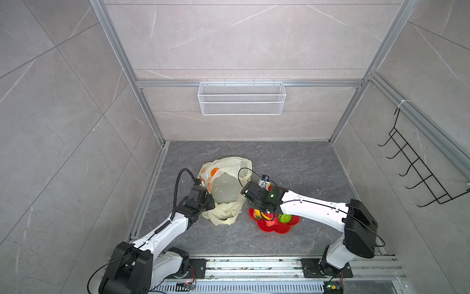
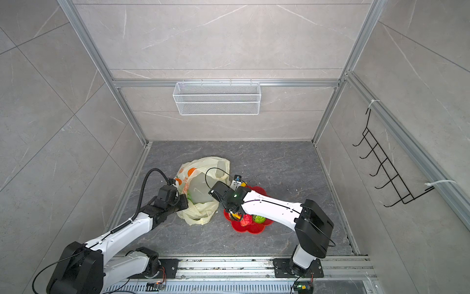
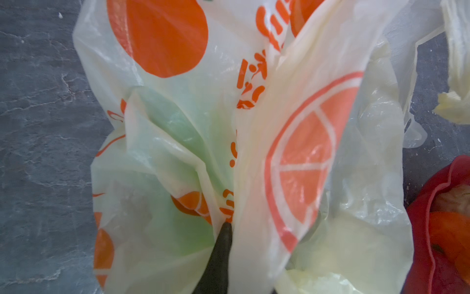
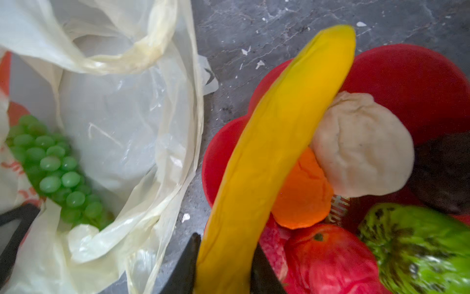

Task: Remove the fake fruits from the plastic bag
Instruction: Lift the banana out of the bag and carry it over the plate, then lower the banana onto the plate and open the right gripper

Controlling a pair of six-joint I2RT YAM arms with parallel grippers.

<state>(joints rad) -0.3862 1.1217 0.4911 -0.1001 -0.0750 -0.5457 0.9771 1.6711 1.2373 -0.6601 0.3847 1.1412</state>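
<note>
The pale-yellow plastic bag (image 1: 226,188) (image 2: 201,191) with orange prints lies crumpled on the dark floor. My left gripper (image 1: 210,201) (image 3: 230,226) is shut on a fold of its left edge; only one finger shows. Green grapes (image 4: 53,173) lie inside the open bag (image 4: 122,132). My right gripper (image 1: 264,212) (image 4: 225,248) is shut on the yellow banana (image 4: 279,142), held over the red flower-shaped dish (image 4: 407,84) (image 1: 274,229). The dish holds a cream fruit (image 4: 363,145), an orange (image 4: 302,196), a red fruit (image 4: 330,259), a green bumpy fruit (image 4: 419,244) and a dark brown one (image 4: 445,173).
A white wire basket (image 1: 241,98) hangs on the back wall and a black hook rack (image 1: 417,173) on the right wall. Aluminium frame posts stand at the floor's corners and a rail (image 1: 254,264) runs along the front edge.
</note>
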